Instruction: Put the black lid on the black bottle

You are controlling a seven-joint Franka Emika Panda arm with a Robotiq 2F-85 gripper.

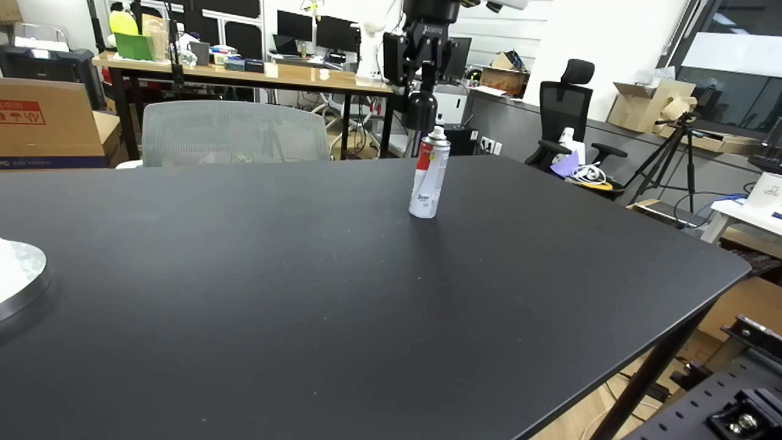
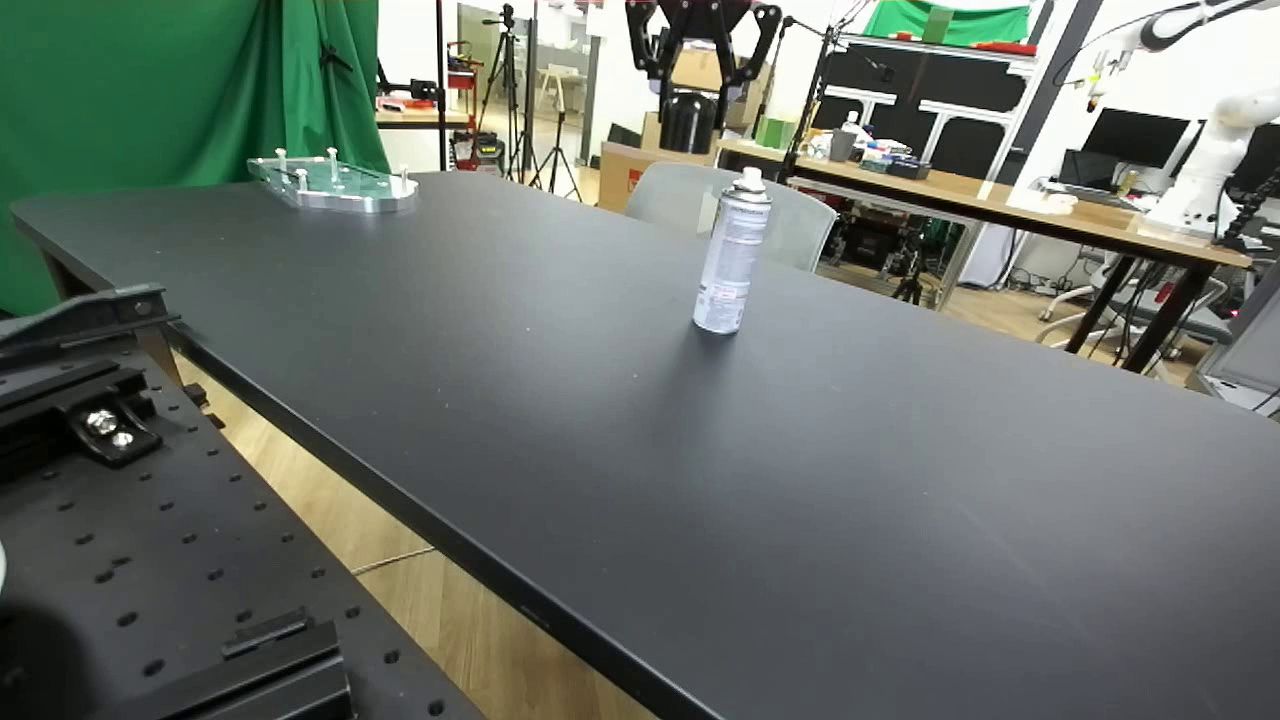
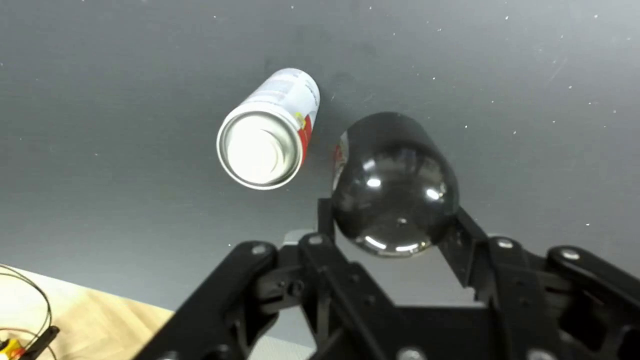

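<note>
The bottle, a white spray can with a red band and a pale nozzle, stands upright on the dark table in both exterior views (image 1: 429, 177) (image 2: 733, 260). In the wrist view, its uncapped top (image 3: 257, 150) faces the camera, left of the lid. The black lid, a shiny dome-topped cap, is held in the air in both exterior views (image 1: 420, 111) (image 2: 689, 123). My gripper (image 3: 395, 220) is shut on the lid (image 3: 395, 185), with a finger on each side. The lid is above and to one side of the bottle's top, apart from it. The lid's open underside is hidden.
A clear plate with upright posts (image 2: 335, 188) lies at the table's far end. A pale silver-rimmed object (image 1: 24, 275) sits at the table's left edge. A grey mesh chair (image 1: 235, 131) stands behind the table (image 1: 305, 293). A black perforated board (image 2: 200, 540) is beside the table.
</note>
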